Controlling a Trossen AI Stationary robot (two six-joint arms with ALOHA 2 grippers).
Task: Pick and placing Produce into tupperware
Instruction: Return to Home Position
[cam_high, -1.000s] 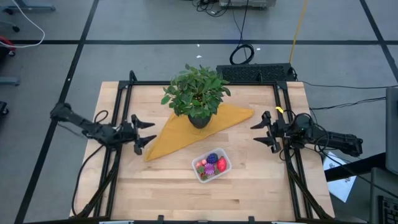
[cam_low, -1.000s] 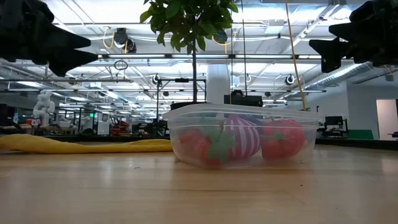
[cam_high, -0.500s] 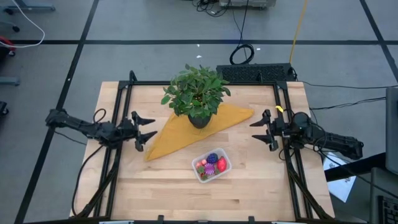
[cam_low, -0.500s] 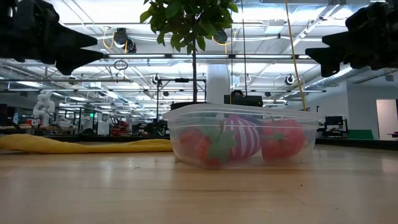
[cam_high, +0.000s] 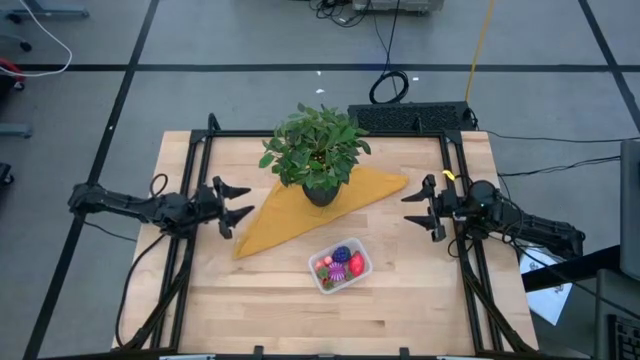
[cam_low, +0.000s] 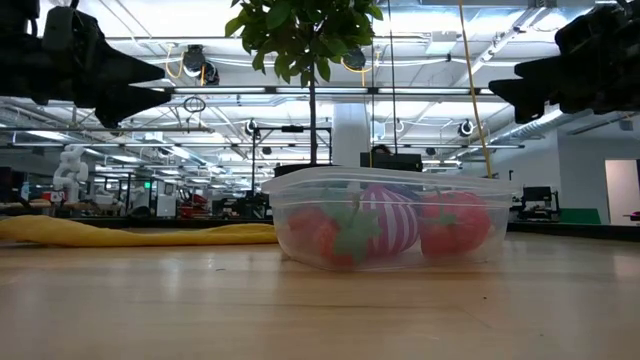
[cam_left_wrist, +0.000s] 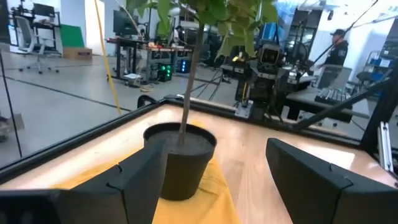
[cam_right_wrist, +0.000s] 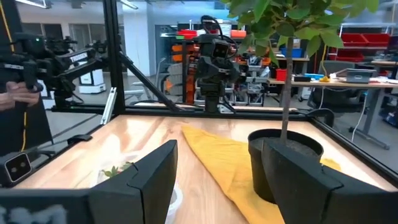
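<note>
The clear tupperware (cam_high: 340, 266) stands on the table near its front middle, and in the low view the tupperware (cam_low: 390, 228) shows its see-through walls. Inside lie the produce: red strawberry-like pieces (cam_low: 452, 226), a purple knobbly piece (cam_high: 342, 253) and a pink striped piece (cam_low: 388, 222). My left gripper (cam_high: 235, 207) hovers open at the table's left side, above the yellow cloth's tip. My right gripper (cam_high: 420, 208) hovers open at the right side. Both are well above the table in the low view.
A leafy potted plant in a black pot (cam_high: 318, 157) stands on a yellow cloth (cam_high: 305, 207) at the table's middle, toward the far edge. A black frame rail (cam_high: 455, 200) runs along each side. Bare wood lies in front of the container.
The left gripper has risen a little and shifted slightly toward the table's far edge, while its arm drew back to the left. The right gripper moved slightly toward the far edge. The container and its fruit have not moved.
</note>
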